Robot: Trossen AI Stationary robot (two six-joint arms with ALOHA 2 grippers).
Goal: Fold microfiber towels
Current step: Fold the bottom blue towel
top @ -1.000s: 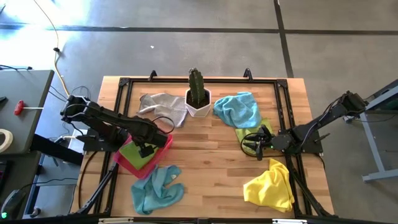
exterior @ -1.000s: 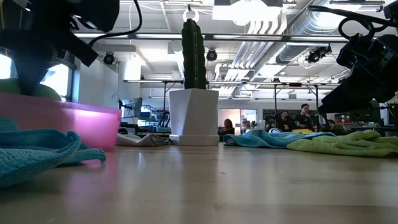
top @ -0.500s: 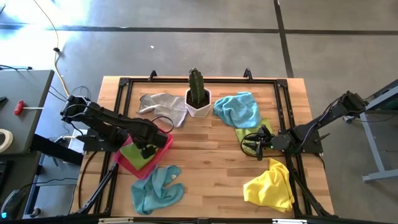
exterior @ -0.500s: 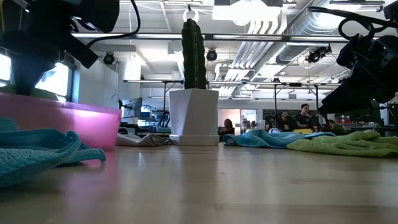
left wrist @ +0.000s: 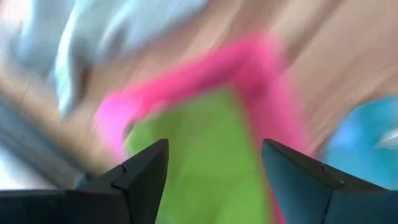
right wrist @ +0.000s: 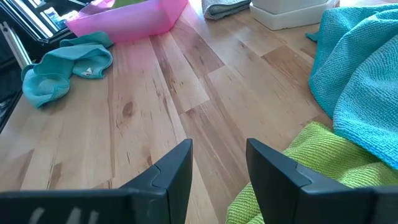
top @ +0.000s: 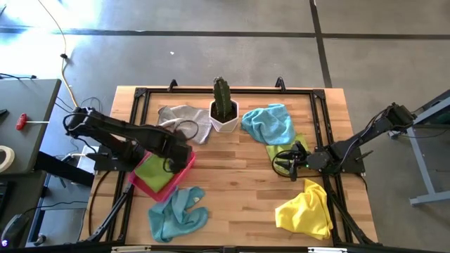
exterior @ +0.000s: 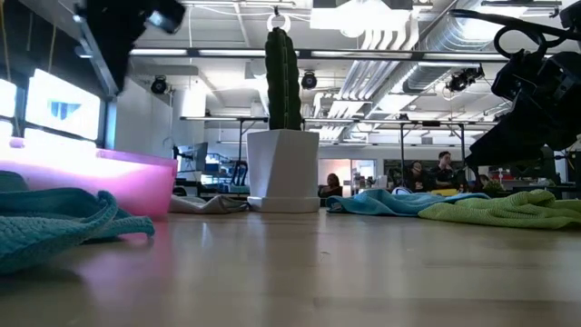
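Left pincer [left wrist: 214,171] over pink tray [top: 184,171], fingers apart, empty.
We note a lime towel [top: 153,171] lying in the tray; right pincer [right wrist: 217,165], parted, hovers beside another lime towel [right wrist: 298,180] on the counter [top: 232,190].

left wrist view blurred; green towel [left wrist: 205,155] smeared

Left gripper [top: 171,166] over pink tray [top: 184,171] — green towel [top: 152,171] inside.
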